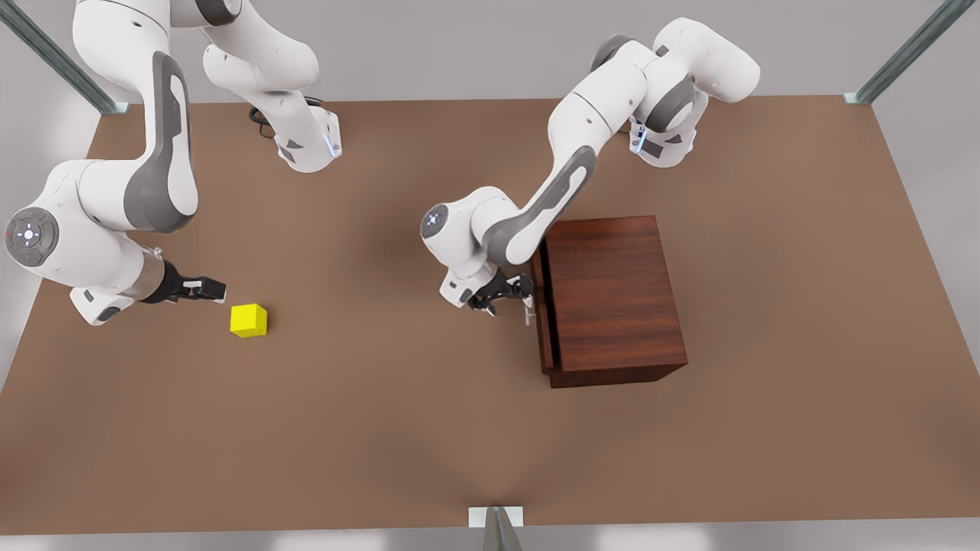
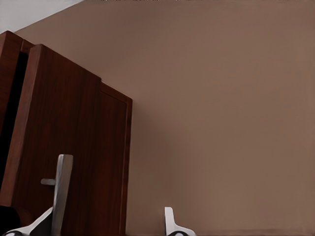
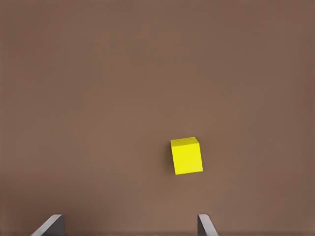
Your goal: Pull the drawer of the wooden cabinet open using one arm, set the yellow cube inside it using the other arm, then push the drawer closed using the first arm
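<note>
- Brown table [image 1: 429,428], plain and flat.
- On it: 1 wooden cabinet [image 1: 612,291] towards the front view's right.
- Also 1 yellow cube [image 1: 249,320], well apart on the left.

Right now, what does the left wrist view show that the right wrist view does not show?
The left wrist view has the wooden cabinet, its drawer slightly out, the silver handle, and the open left gripper at that handle. The right wrist view has the yellow cube lying ahead of the open right gripper, untouched. Both show the brown table.
</note>
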Tool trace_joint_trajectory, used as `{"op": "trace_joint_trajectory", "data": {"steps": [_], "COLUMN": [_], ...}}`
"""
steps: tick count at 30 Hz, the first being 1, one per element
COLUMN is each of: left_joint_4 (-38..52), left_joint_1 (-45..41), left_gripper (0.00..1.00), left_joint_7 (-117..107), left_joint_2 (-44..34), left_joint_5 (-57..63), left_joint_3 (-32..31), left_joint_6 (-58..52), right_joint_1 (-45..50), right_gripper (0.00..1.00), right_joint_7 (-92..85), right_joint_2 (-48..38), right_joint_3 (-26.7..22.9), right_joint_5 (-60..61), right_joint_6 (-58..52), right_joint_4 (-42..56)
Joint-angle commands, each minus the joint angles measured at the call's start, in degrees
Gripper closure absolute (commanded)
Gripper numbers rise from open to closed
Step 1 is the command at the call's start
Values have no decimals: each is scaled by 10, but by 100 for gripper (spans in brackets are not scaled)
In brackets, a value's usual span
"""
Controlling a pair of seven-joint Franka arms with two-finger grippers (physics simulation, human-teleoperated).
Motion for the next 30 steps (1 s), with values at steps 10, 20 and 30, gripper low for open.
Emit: {"op": "trace_joint_trajectory", "data": {"steps": [10, 20, 30], "left_joint_4": [23, 56, 100], "left_joint_1": [-9, -31, 369], "left_gripper": [0, 0, 0], "left_joint_7": [-122, -142, 547], "left_joint_2": [9, 16, -211], "left_joint_5": [-1, -3, -298], "left_joint_3": [-27, -37, -63], "left_joint_6": [62, 39, -334], "right_joint_1": [-1, 0, -3], "right_gripper": [0, 0, 0], "right_joint_7": [-1, -1, 234], "right_joint_2": [0, 1, 23], "right_joint_3": [0, 0, -2], "right_joint_5": [0, 0, 6], "right_joint_6": [-1, -1, -22], "right_joint_4": [0, 0, 31]}}
